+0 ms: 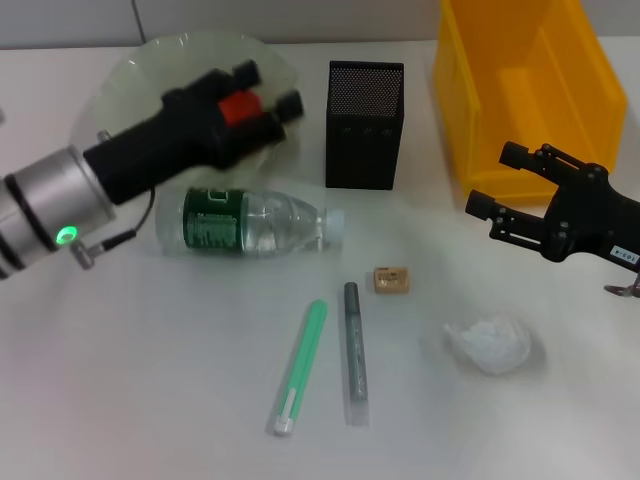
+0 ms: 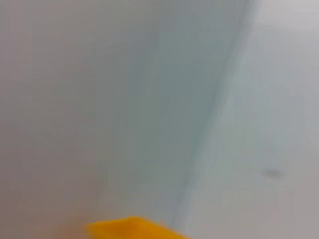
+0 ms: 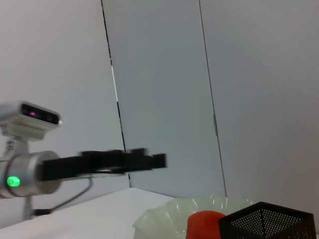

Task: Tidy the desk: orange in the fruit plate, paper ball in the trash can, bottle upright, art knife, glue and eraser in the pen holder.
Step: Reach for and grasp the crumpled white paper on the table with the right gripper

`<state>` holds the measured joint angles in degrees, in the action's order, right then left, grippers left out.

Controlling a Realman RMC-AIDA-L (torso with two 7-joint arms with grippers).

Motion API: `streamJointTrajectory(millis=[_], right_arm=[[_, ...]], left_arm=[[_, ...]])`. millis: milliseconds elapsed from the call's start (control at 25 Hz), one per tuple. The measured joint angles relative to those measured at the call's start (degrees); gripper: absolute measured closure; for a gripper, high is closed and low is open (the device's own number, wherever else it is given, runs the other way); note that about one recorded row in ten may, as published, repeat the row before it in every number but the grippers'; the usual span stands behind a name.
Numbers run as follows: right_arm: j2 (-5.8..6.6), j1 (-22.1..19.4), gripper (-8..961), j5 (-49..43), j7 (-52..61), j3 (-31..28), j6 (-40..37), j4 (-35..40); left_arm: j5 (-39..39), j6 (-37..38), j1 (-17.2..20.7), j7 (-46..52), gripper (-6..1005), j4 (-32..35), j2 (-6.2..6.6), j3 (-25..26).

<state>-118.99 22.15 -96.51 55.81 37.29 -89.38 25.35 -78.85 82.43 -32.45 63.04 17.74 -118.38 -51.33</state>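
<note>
Where left claw [image 1: 262, 88] hovers, half-hidden orange [image 1: 238, 106].

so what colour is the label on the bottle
Dark green with white print, on the bottle; clearest in the head view.

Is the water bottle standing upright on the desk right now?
No, the bottle lies on its side in front of the fruit plate, white cap toward the pen holder.

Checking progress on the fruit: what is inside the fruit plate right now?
The orange sits in the fruit plate, under the left gripper, whose open fingers are well above it. The arm hides part of the plate's inside.
</note>
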Motion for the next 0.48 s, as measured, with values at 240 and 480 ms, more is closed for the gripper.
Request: streamJointTrajectory(millis=[240, 480], right_arm=[[0.51, 0.4, 141, -0.4, 3.2, 0.5, -1.5, 0.3], [2.37, 1.9, 143, -2.3, 7.7, 1.7, -3.7, 0.5]], left_arm=[[0.0, 7.6, 3.1, 0.7, 184, 3.6, 0.70, -6.1], [-10.3, 16.4, 6.2, 0.8, 185, 6.4, 3.22, -8.9]])
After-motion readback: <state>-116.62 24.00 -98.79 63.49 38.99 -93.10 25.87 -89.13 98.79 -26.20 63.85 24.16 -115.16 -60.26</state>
